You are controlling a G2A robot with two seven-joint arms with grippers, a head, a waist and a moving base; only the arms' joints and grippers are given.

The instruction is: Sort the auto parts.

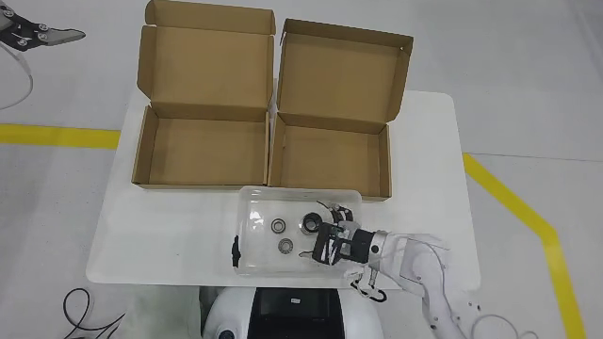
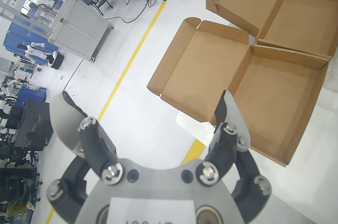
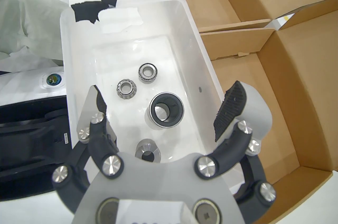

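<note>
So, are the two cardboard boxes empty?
Empty: the left box and right box show bare floors; the parts sit in the clear bin.

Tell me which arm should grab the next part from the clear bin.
Right. The right gripper hangs open above the black ring in the clear bin; the left gripper is off the table, over the floor.

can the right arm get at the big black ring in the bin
Probably yes: the right gripper is open right over the black ring, and the bin has no lid.
</note>
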